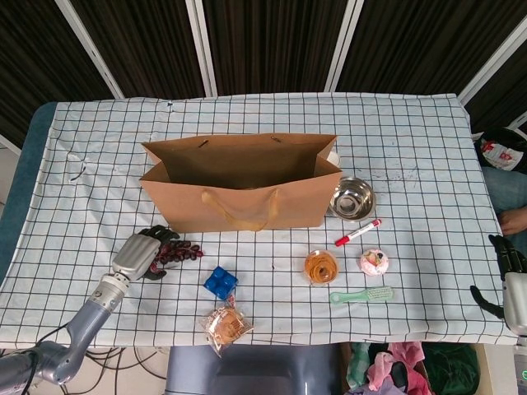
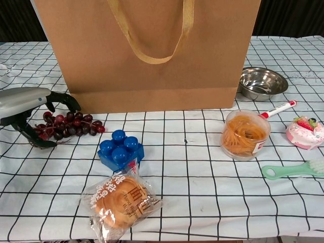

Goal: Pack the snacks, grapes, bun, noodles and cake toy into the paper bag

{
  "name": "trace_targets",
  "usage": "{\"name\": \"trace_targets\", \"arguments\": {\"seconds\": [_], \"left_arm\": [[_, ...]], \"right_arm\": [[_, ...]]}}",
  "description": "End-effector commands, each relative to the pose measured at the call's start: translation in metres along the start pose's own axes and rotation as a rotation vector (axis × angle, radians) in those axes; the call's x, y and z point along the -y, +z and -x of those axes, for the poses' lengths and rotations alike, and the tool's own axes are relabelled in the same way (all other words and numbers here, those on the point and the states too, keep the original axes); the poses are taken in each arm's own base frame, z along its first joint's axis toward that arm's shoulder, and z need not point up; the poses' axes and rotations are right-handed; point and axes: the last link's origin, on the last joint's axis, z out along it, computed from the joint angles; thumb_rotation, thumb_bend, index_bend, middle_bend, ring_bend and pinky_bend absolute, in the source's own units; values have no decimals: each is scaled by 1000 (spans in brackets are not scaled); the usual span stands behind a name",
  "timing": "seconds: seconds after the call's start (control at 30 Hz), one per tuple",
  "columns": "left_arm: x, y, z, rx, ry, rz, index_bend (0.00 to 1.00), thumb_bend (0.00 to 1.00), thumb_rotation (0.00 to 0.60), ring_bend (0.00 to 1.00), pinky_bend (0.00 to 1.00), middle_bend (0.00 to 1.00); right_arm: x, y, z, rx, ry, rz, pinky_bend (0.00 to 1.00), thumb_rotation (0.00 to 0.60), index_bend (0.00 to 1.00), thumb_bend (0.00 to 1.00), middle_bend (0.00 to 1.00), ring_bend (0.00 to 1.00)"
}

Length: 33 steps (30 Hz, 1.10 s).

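The left hand (image 2: 23, 104) lies low on the bench (image 1: 412, 140) by its near-left edge, dark fingers (image 2: 65, 99) curled over the stem end of a bunch of dark red grapes (image 2: 71, 125), thumb beneath; whether it truly grips them I cannot tell; the bunch trails rightward on the checked cloth (image 1: 107, 148), near the front left corner of the brown paper bag (image 1: 239, 185). The right hand (image 1: 510, 276) hangs off the bench's right edge, well apart from everything, fingers loosely apart around nothing.

Just right of the grapes sits a blue toy brick (image 2: 120, 149); nearer the front edge lies a bun in a clear wrapper (image 2: 121, 202), close to the cloth's hem. A wide bare stretch of cloth runs between the brick and a clear round tub of orange noodles (image 2: 244, 134); right of that, the pink cake toy (image 2: 305, 131); a pale green brush (image 2: 291, 169) in front of both; a red-capped white marker (image 2: 277, 109) between tub and steel bowl (image 2: 262, 82), which looks bare inside.

The bag stands upright mid-bench, mouth open; its interior shows only brown wall from the head view; behind it and to its left the cloth lies open.
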Motion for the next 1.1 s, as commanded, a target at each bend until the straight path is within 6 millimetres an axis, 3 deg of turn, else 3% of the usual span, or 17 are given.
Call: {"name": "trace_targets", "arguments": {"seconds": [0.03, 0.27, 0.53, 0.7, 0.97, 1.1], "left_arm": [[-4, 3, 1, 2, -1, 12, 227, 169, 600, 126, 258, 234], [-7, 4, 5, 14, 5, 20, 247, 262, 600, 241, 367, 312], [3, -1, 0, -17, 8, -20, 236, 253, 600, 185, 314, 268], [7, -3, -2, -15, 9, -31, 215, 186, 600, 140, 282, 240], [5, -2, 2, 27, 19, -34, 223, 188, 600, 193, 357, 279], [2, 0, 3, 15, 16, -27, 249, 264, 600, 260, 415, 342]], "right_arm": [[0, 0, 0, 1, 0, 1, 250, 600, 84, 189, 88, 193], [-1, 0, -1, -2, 3, 5, 250, 600, 84, 189, 87, 194], [1, 0, 1, 7, 3, -6, 250, 600, 84, 189, 87, 196], [1, 0, 0, 6, 2, -2, 250, 600, 85, 189, 87, 196], [1, 0, 0, 9, 4, 2, 250, 600, 84, 189, 87, 196], [0, 0, 1, 11, 6, 4, 250, 600, 84, 189, 87, 197]]}}
